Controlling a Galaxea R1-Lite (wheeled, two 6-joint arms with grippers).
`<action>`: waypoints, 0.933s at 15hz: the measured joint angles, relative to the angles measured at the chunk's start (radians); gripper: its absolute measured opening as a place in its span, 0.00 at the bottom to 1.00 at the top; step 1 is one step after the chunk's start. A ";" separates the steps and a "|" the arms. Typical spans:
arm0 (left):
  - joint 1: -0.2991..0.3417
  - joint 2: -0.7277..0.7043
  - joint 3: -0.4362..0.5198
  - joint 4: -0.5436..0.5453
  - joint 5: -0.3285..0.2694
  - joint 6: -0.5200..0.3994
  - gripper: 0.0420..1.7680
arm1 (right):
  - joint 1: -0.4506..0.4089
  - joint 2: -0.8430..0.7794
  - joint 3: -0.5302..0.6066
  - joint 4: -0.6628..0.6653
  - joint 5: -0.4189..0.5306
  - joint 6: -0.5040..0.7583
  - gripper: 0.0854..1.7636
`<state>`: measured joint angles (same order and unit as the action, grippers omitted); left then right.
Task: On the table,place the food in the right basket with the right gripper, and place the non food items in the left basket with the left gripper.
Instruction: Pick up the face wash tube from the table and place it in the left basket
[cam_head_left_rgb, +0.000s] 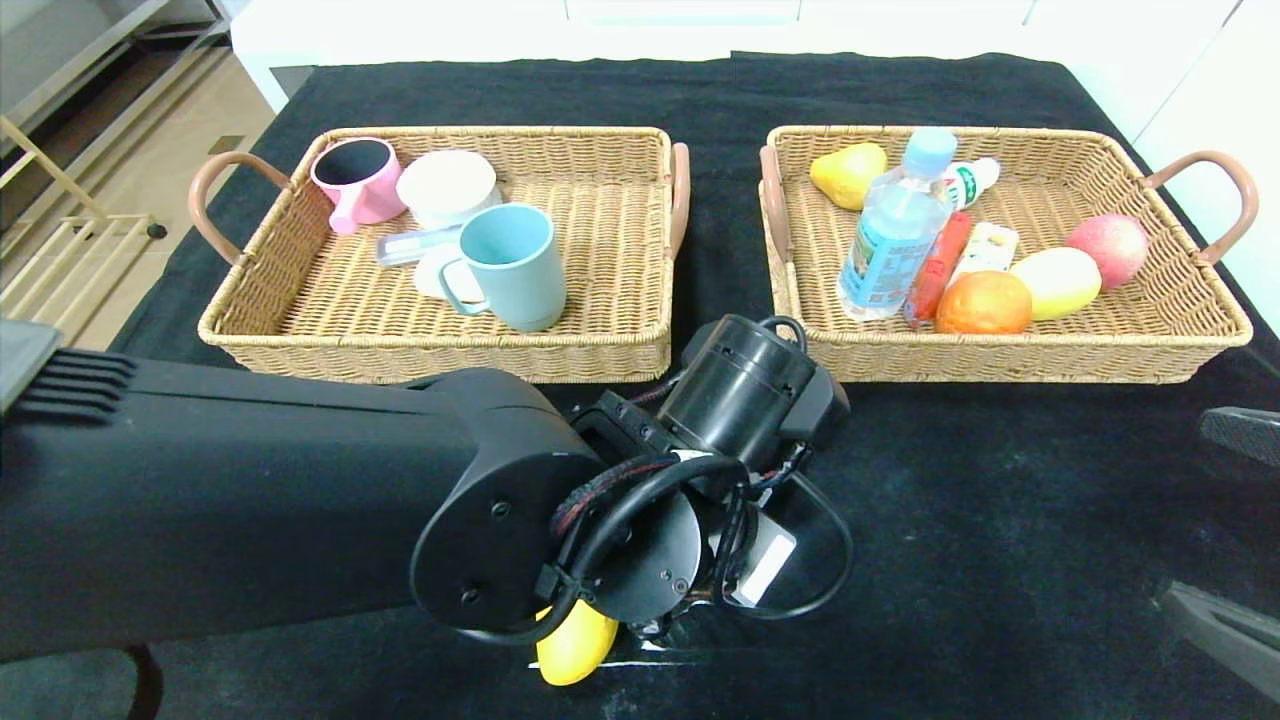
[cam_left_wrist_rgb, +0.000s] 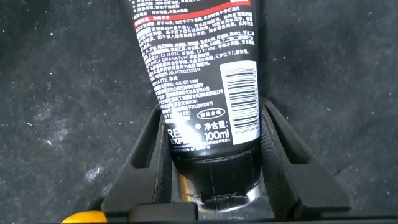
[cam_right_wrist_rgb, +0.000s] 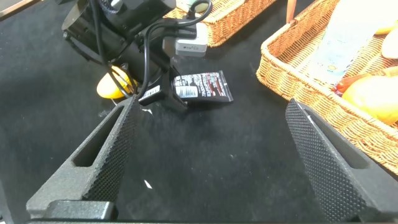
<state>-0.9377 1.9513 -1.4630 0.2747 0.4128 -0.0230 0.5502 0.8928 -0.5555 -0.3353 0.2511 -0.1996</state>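
The black tube (cam_left_wrist_rgb: 202, 87) lies flat on the tabletop in front of the baskets, cap end between the left gripper (cam_left_wrist_rgb: 211, 165) fingers, which seem pressed on its sides. Its long axis runs straight out from the jaws. The right gripper (cam_right_wrist_rgb: 211, 155) is held spread, nearby.

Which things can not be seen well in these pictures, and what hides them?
- Left gripper: in the head view its own arm hides it; both wrist views show it shut on the black tube.
- Black tube: its far end is cut off by the left wrist view's edge.
- Yellow mango: mostly hidden under the arm in the head view.
- Flat clear item in the left basket: partly behind the teal mug, unidentifiable.
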 joint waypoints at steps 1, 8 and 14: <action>0.001 -0.004 -0.006 0.000 -0.001 -0.001 0.47 | 0.000 0.000 0.000 0.000 0.000 0.000 0.97; -0.013 -0.096 -0.010 -0.006 -0.003 -0.050 0.47 | -0.001 0.008 0.006 0.000 0.000 -0.009 0.97; 0.050 -0.150 -0.040 -0.098 0.013 -0.090 0.47 | 0.000 0.014 0.009 0.000 0.000 -0.014 0.97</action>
<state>-0.8879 1.8015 -1.5032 0.1770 0.4257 -0.1134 0.5498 0.9064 -0.5464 -0.3357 0.2506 -0.2134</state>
